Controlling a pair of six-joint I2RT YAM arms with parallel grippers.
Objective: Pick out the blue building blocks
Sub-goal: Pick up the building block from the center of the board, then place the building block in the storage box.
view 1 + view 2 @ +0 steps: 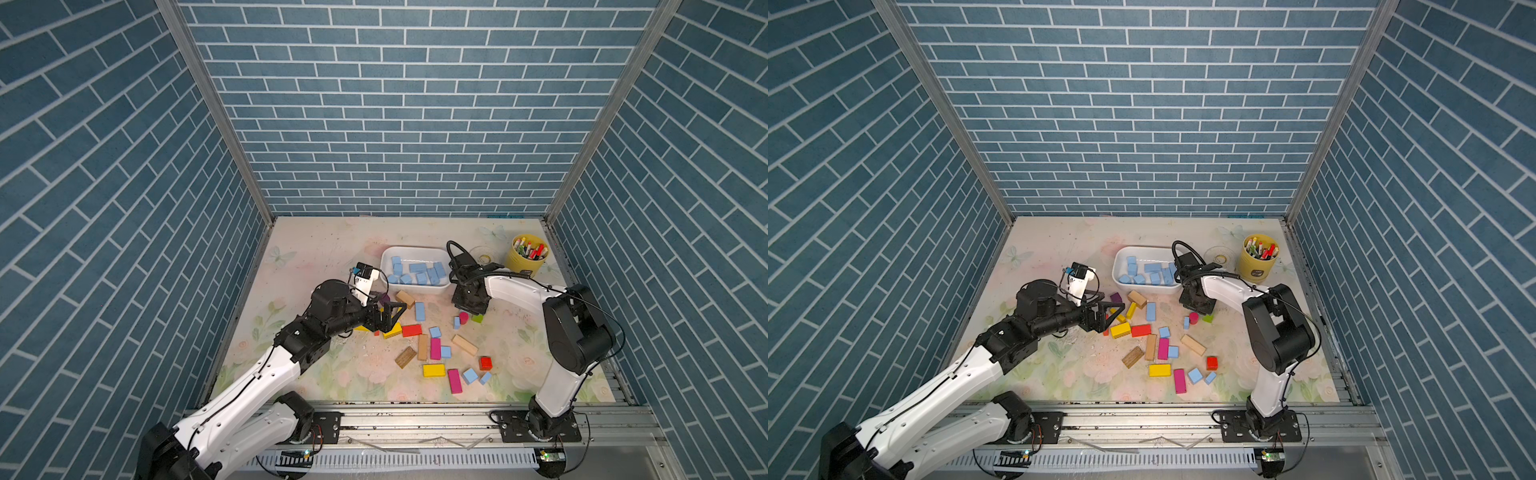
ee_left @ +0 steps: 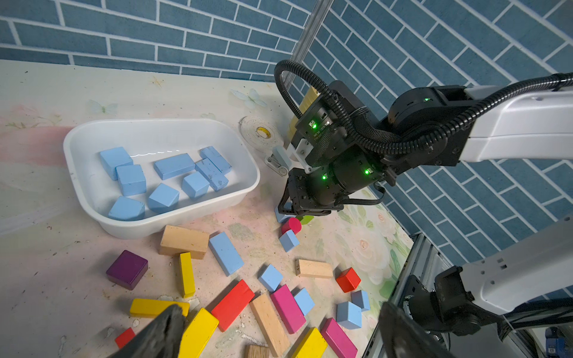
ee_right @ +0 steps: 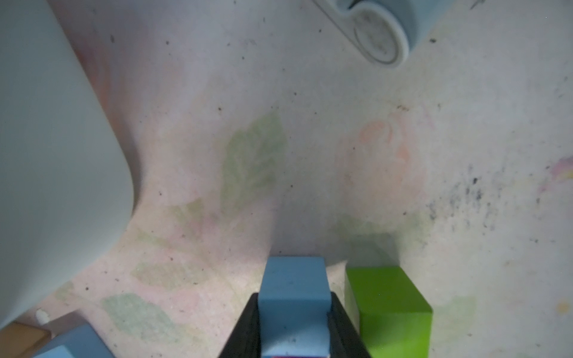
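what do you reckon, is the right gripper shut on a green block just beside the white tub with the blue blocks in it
Not quite. The right gripper is shut on a blue block, not a green one. The green block stands next to it, outside the jaws, as the right wrist view shows. The rest holds: this is beside the white tub, which holds blue blocks.

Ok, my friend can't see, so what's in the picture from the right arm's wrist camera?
The right gripper is shut on a light blue block, seen close up over a flowery table. A green block sits beside it, and the white tub curves along one edge.
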